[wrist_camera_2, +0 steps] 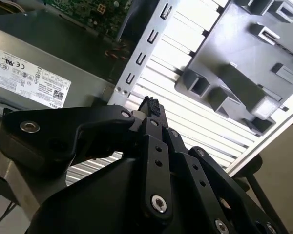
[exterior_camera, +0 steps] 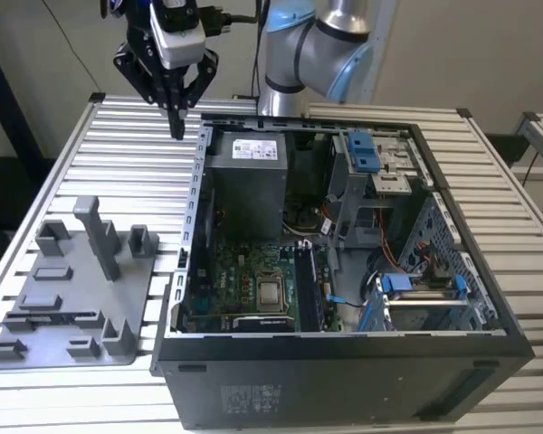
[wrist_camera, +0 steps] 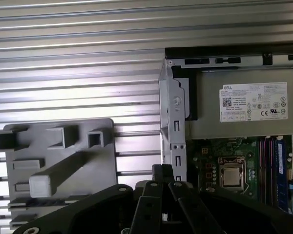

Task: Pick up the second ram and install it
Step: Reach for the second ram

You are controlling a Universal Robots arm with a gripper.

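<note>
Hovering pincer [exterior_camera: 176, 129], second ram [exterior_camera: 54, 317] well apart.

Left of the computer case [exterior_camera: 344, 384] in the exterior view, bare slatted table [exterior_camera: 118, 127] lies open beneath the gripper [exterior_camera: 176, 129], hemmed by the case's side wall [exterior_camera: 198, 185] and the holder plate's [exterior_camera: 68, 312] upright posts [exterior_camera: 102, 237].

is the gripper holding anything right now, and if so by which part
Nothing that shows: the gripper hovers above the slatted table beside the open computer case, jaws closed together with nothing between them.
</note>
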